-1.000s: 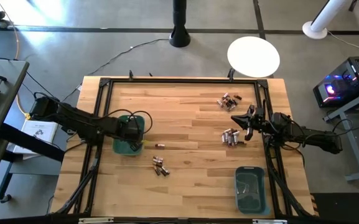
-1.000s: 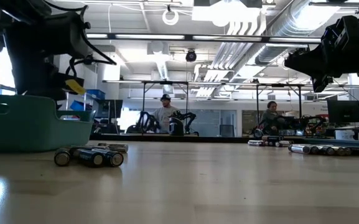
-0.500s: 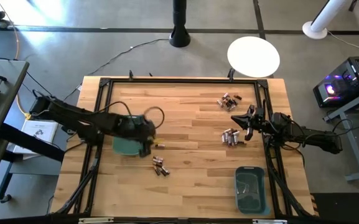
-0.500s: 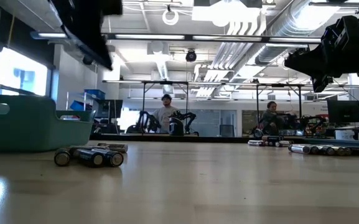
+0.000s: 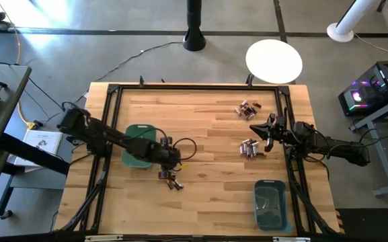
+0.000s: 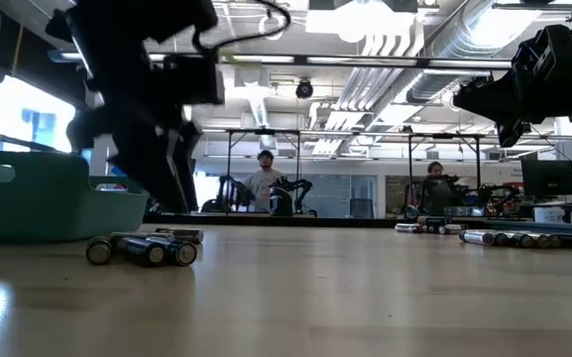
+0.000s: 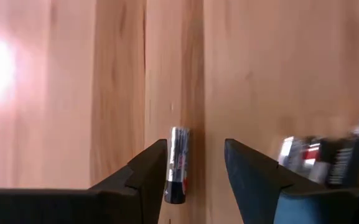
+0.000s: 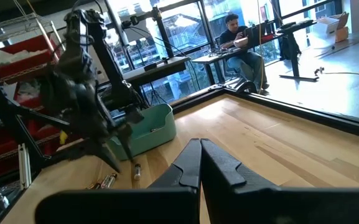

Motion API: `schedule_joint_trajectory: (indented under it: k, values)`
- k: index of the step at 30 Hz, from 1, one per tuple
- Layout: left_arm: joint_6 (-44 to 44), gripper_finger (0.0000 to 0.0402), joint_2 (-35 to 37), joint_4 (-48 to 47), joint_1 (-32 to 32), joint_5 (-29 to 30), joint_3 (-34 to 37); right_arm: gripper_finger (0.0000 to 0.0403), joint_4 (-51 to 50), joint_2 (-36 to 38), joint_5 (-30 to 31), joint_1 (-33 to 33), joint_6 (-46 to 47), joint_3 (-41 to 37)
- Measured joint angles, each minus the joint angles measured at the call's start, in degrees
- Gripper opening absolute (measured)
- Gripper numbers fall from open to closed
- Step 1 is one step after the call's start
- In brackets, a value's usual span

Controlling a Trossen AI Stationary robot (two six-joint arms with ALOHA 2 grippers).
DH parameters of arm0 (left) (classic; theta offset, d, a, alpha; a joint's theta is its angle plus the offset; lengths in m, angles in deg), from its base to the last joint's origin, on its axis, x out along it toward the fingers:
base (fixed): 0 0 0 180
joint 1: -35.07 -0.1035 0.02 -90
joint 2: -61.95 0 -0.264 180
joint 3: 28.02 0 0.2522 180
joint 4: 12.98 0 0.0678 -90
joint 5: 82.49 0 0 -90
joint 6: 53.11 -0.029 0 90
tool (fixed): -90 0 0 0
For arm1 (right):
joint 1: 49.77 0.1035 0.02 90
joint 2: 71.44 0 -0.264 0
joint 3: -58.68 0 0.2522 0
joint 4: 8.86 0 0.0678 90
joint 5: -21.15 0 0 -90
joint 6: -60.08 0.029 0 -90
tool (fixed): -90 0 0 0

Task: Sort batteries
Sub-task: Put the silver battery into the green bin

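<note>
A: Logging left gripper at 3 o'clock of the left teal bin, low over the table. Seen in the wrist view with fingers apart, straddling a lone cell lying flat on the wood, nothing clamped yet.

B: Centred?

A: Not quite. Looks to sit closer to one finger than the other. Judged risk: on closing, nudging the cell sideways first, rolling it along the plank seam and out of the gap.

B: Anything else nearby to foul?

A: Yes, a cluster of cells at 6 o'clock of the gripper, close by. Could get clipped on a low or skewed descent and scattered, muddling the silvery and banded types.

B: Noted. Also worth flagging a pinch near the cell's end: likely to pivot and drop on the lift back toward 9 o'clock and the bin.

A: Agreed. Right gripper parked at the 3 o'clock table edge, fingers pressed together, holding nothing. More batteries at its 7 o'clock, another group at 11 o'clock, right teal bin at 6 o'clock.
</note>
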Motion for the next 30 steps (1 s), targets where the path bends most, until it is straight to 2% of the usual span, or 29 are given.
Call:
schedule_joint_trajectory:
  k: [10,17,30]
  values:
    - [2.19,0.0149,-3.49,0.12,-2.44,0.95,-0.02,0.0,-0.01,0.0,0.0,0.0,0.0,0.0]
    - [2.23,0.0114,-3.49,0.07,-3.45,-2.47,-0.04,0.0,0.0,0.0,-0.02,-0.02,0.02,0.02]
    - [2.65,0.0059,-6.57,1.16,-2.95,-2.61,-0.35,0.0,0.01,-0.01,-0.01,0.0,0.01,0.02]
